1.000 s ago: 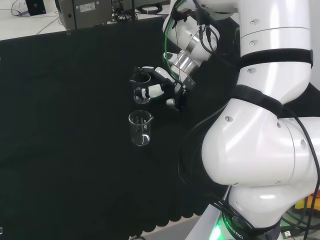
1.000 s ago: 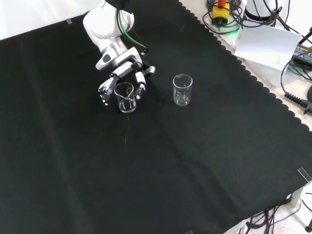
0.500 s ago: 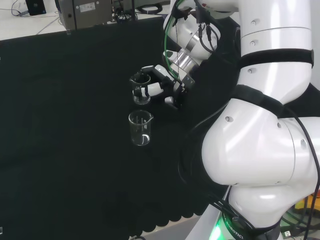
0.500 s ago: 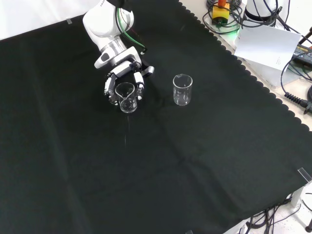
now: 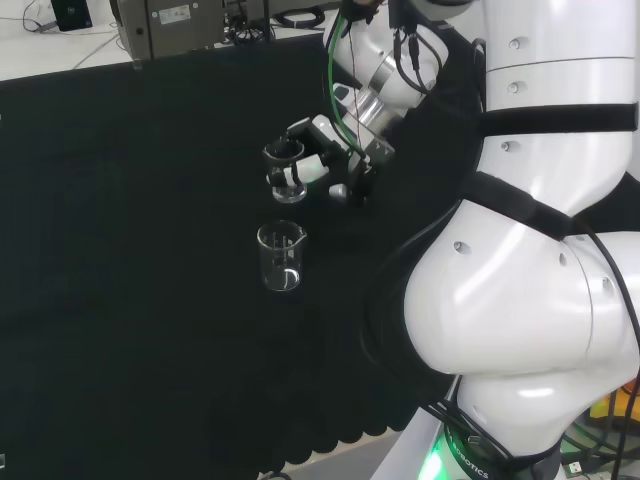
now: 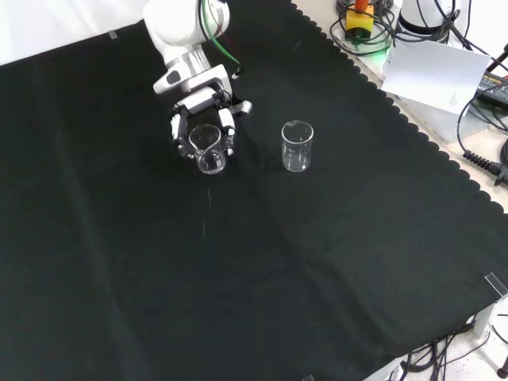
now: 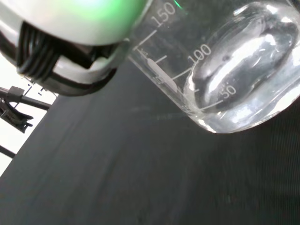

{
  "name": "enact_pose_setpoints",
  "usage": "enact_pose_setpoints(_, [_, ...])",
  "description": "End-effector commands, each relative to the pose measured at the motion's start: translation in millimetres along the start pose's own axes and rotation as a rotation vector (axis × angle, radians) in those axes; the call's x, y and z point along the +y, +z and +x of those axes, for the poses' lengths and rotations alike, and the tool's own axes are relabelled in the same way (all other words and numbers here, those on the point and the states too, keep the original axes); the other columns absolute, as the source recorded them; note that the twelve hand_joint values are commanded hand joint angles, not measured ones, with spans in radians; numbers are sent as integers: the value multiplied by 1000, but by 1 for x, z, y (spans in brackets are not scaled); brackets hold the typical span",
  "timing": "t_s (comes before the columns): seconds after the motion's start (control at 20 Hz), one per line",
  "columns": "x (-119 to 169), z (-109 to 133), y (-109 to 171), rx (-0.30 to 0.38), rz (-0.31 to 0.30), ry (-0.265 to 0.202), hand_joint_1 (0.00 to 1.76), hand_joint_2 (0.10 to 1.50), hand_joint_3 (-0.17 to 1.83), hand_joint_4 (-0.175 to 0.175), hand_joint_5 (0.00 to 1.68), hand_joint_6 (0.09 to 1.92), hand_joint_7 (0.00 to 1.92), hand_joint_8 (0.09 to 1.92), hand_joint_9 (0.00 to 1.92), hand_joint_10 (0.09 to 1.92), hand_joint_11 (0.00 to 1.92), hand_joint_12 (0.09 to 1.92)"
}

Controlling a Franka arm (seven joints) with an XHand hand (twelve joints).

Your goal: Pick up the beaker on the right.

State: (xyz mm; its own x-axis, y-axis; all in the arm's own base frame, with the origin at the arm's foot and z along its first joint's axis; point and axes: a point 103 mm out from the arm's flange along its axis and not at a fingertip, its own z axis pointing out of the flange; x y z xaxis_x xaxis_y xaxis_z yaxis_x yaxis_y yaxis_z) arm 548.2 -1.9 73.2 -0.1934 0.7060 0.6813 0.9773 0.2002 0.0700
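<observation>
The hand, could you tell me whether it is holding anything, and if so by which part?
Yes: the hand is curled round a clear glass beaker, fingers on either side of its wall near the rim. The other beaker stands untouched.

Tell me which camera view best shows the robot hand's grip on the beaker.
The front view: the robot hand has fingers curled on both sides of the held beaker. The head view shows it side-on; the wrist view shows mostly the beaker's side wall.

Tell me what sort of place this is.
Most likely a robotics lab set up for glassware handling. A black cloth covers the bench, the hand is curled round one clear graduated beaker with a second beaker standing apart, and cables lie along the bench edge.
</observation>
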Motion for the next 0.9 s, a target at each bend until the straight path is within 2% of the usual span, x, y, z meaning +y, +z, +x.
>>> enact_pose_setpoints(0.05, [-7,29,-51,-174,-41,-62,1434,612,629,-175,1350,479,1312,607,1537,207,1417,599])
enact_pose_setpoints(0.2, [-18,36,-63,-197,-8,-72,1437,591,645,-175,1397,395,1350,541,1597,88,1454,580])
enact_pose_setpoints(0.55, [-59,44,-82,-219,3,-50,1438,577,663,-175,1415,363,1359,536,1626,87,1481,572])
enact_pose_setpoints(0.75, [-92,51,-93,-240,10,-32,1344,560,694,-175,1492,233,1547,195,1758,87,1516,532])
enact_pose_setpoints(0.9, [-111,59,-98,-275,27,-23,1337,557,697,-175,1508,202,1578,135,1774,87,1523,523])
